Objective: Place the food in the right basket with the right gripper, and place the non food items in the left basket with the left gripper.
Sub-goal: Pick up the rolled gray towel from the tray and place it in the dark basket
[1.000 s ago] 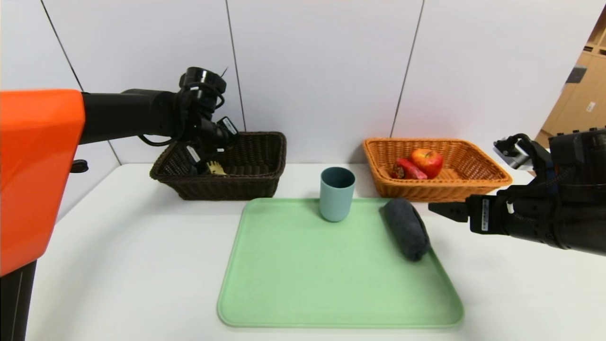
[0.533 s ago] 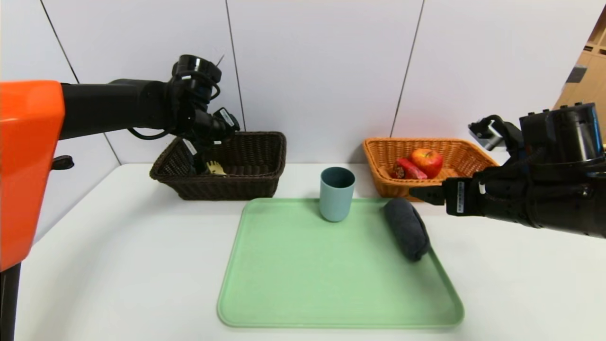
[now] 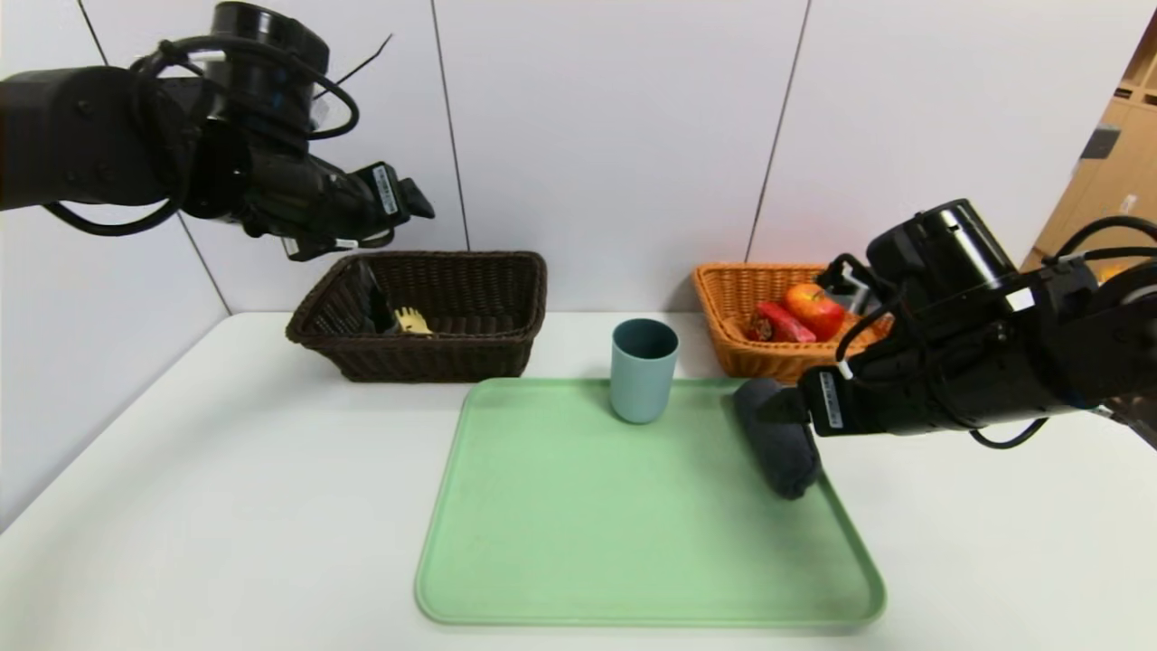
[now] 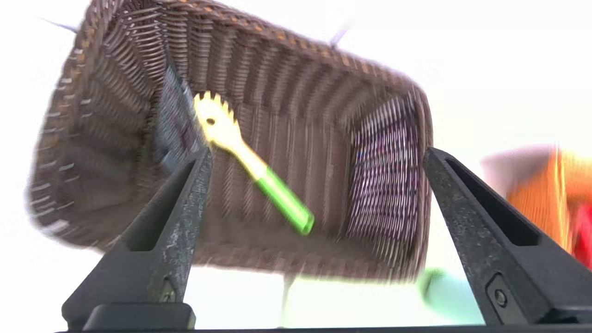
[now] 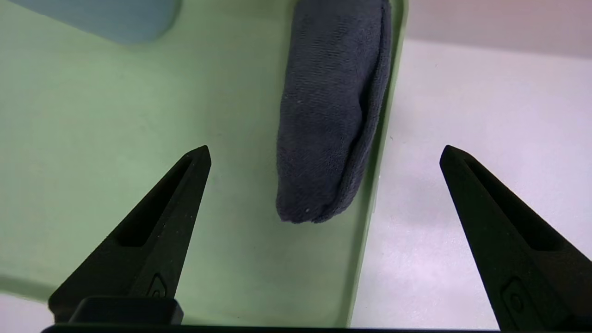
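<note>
The dark brown left basket (image 3: 470, 357) at the back left holds the yellow pasta spoon with green handle (image 4: 249, 157) and the dark cone-shaped bottle (image 3: 366, 303). My left gripper (image 3: 411, 197) is open and empty, raised above that basket. The orange-tan right basket (image 3: 759, 362) holds the apple (image 3: 813, 309) and the red carton (image 3: 779, 323). The teal-grey cup (image 3: 643, 369) and the dark grey rolled cloth (image 3: 777, 443) lie on the green tray (image 3: 578, 533). My right gripper (image 3: 777, 409) is open and empty, over the cloth's near end by the tray's right edge (image 5: 370, 203).
The white table (image 3: 226, 506) runs round the tray. A white panelled wall (image 3: 615, 136) stands right behind both baskets. Wooden cabinets (image 3: 1116, 181) show at the far right.
My left gripper has risen out of the dark basket and swung back, empty. My right arm has moved left and forward from the table's right side to above the rolled cloth.
</note>
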You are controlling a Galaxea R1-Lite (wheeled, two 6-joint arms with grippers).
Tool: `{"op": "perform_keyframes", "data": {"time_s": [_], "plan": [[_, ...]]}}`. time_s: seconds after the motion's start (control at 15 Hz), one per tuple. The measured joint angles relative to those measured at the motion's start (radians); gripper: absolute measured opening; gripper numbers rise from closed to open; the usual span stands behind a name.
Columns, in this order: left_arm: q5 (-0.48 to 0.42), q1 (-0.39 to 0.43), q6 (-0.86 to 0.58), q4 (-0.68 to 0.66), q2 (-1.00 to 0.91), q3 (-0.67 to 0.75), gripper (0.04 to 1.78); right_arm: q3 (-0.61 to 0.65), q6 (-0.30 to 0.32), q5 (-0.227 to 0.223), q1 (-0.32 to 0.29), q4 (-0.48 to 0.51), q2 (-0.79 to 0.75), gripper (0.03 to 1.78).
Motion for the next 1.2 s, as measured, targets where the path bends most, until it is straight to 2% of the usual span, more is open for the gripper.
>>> {"op": "perform_keyframes", "data": {"time_s": [0.2,0.53,0.8,0.93,1.07,1.2], "plan": [[-0.056,0.0,0.074,-0.001,-0.127,0.154,1.64,-0.044,0.001,-0.066,0.007,0.007,0.066,1.71],[-0.072,-0.002,0.092,-0.053,-0.263,0.356,1.67,-0.104,0.004,-0.071,0.012,0.017,0.152,1.71],[-0.072,0.0,0.092,-0.059,-0.299,0.389,1.67,-0.137,0.036,-0.072,0.029,0.028,0.204,1.71],[-0.071,0.0,0.092,-0.059,-0.302,0.391,1.68,-0.183,0.071,-0.071,0.037,0.083,0.226,1.68],[-0.071,0.0,0.091,-0.059,-0.303,0.391,1.69,-0.215,0.093,-0.073,0.04,0.131,0.244,1.32],[-0.072,0.0,0.091,-0.059,-0.303,0.391,1.69,-0.223,0.093,-0.072,0.041,0.134,0.256,1.04]]}}
